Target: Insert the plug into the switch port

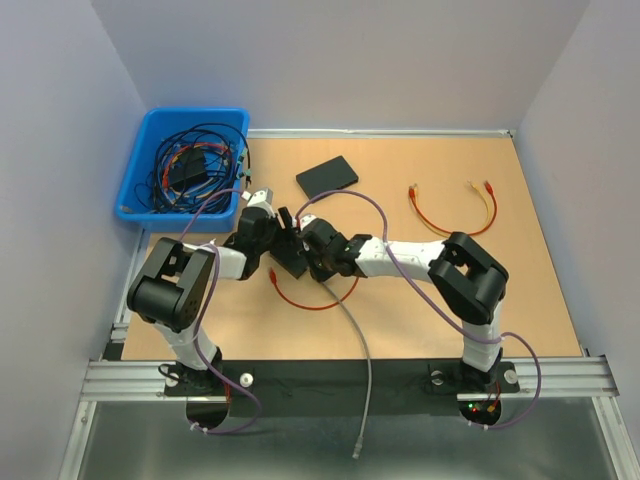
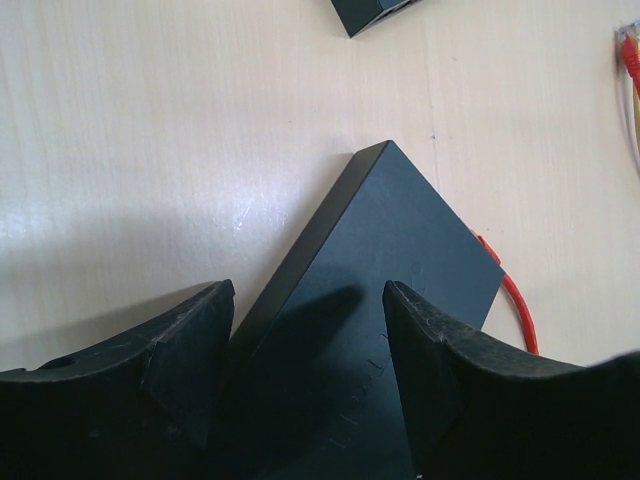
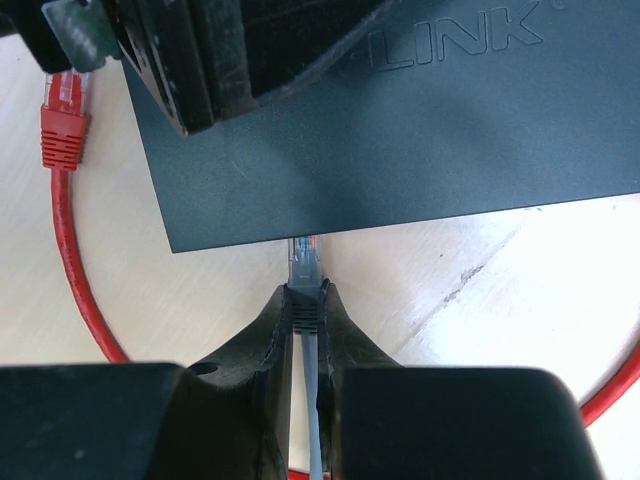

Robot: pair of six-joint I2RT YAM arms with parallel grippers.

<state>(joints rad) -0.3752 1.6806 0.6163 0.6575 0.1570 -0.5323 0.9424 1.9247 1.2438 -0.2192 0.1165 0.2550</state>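
A black switch point(image 1: 291, 252) lies between my two grippers on the table; its top face shows in the left wrist view point(image 2: 400, 240) and the right wrist view point(image 3: 420, 140). My left gripper point(image 1: 276, 236) is part open at the switch, its jaws point(image 2: 310, 290) straddling one end. My right gripper point(image 1: 310, 248) is shut on a grey cable's clear plug point(image 3: 305, 262). The plug's tip meets the switch's near edge, and the port is hidden under that edge. The grey cable point(image 1: 362, 370) trails off over the table's front edge.
A red cable point(image 1: 312, 298) loops under the switch, its red plug point(image 3: 60, 120) beside the switch's corner. A second black box point(image 1: 327, 176) lies farther back. A blue bin point(image 1: 135, 185) of cables stands at back left. Red and yellow cables point(image 1: 452, 208) lie at right.
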